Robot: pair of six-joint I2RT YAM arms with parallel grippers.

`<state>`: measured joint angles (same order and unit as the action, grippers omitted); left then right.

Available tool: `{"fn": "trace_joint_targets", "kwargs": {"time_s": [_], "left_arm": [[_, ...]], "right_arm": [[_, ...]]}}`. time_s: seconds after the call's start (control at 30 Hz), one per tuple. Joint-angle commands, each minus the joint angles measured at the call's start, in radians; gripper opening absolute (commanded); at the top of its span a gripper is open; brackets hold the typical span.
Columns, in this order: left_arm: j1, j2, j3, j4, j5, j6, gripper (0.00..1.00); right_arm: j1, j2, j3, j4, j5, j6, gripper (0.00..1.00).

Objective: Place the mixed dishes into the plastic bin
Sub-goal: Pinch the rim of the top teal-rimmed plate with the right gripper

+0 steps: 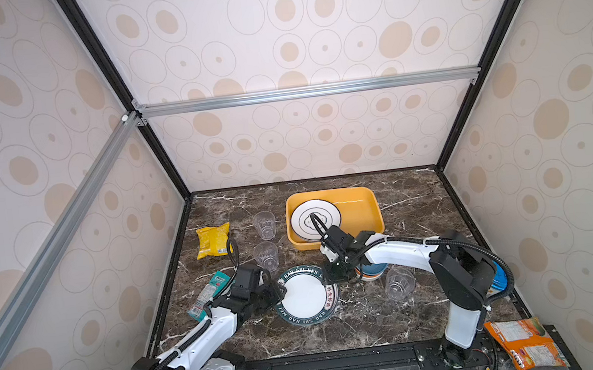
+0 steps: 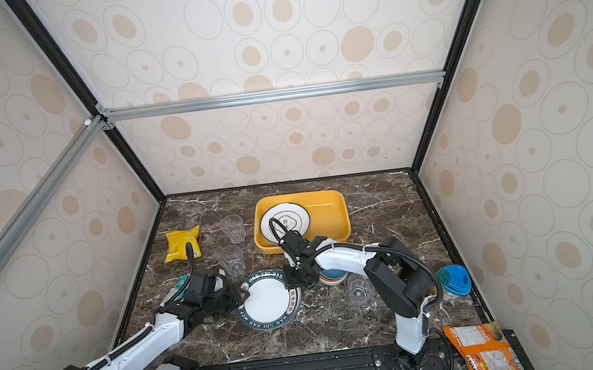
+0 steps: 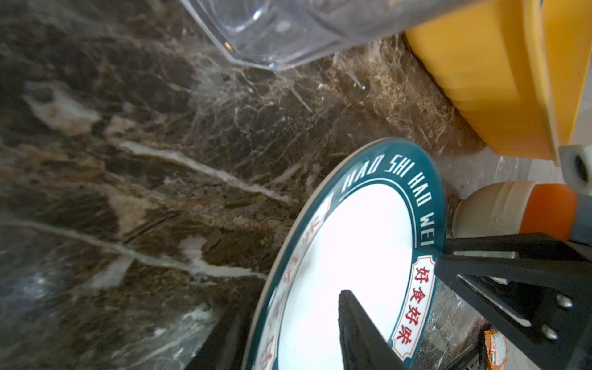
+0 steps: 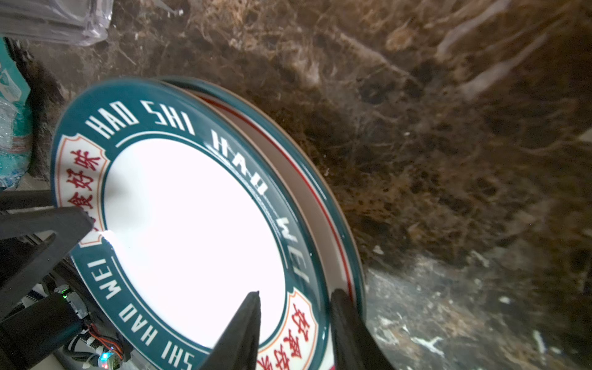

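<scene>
My right gripper (image 1: 330, 279) part open astride the plate (image 1: 305, 295) rim, left gripper (image 1: 282, 290) astride the opposite rim, I cannot tell if it grips, plate atop a lower plate (image 4: 323, 234) on the table (image 1: 360, 323), outside the bin (image 1: 358, 209)

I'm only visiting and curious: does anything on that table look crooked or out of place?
Yes. The green-rimmed plate sits crooked on a second plate beneath it: their rims do not line up, and a gap shows along one side. The left fingers and right fingers straddle its rim at opposite sides.
</scene>
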<state>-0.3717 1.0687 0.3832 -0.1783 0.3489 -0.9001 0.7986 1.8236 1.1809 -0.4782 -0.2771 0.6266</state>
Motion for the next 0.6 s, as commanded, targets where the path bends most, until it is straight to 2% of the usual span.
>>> {"fn": "trace_joint_targets", "kwargs": {"time_s": [0.0, 0.17, 0.27, 0.43, 0.57], "left_arm": [[-0.008, -0.014, 0.004, -0.023, -0.011, 0.01, 0.44], [-0.008, -0.022, 0.014, -0.065, -0.034, 0.024, 0.57], [-0.009, -0.033, 0.017, -0.08, -0.043, 0.026, 0.61], [-0.009, -0.042, 0.019, -0.095, -0.056, 0.025, 0.6], [-0.008, -0.044, 0.022, -0.102, -0.061, 0.024, 0.58]], "right_arm": [[0.014, 0.017, 0.023, 0.0, -0.012, -0.002, 0.39], [0.014, 0.018, 0.022, 0.007, -0.018, -0.001, 0.38], [0.014, 0.018, 0.019, 0.015, -0.024, -0.002, 0.39], [0.016, 0.018, 0.019, 0.025, -0.034, -0.002, 0.4], [0.016, 0.022, 0.019, 0.029, -0.04, -0.001, 0.34]]}}
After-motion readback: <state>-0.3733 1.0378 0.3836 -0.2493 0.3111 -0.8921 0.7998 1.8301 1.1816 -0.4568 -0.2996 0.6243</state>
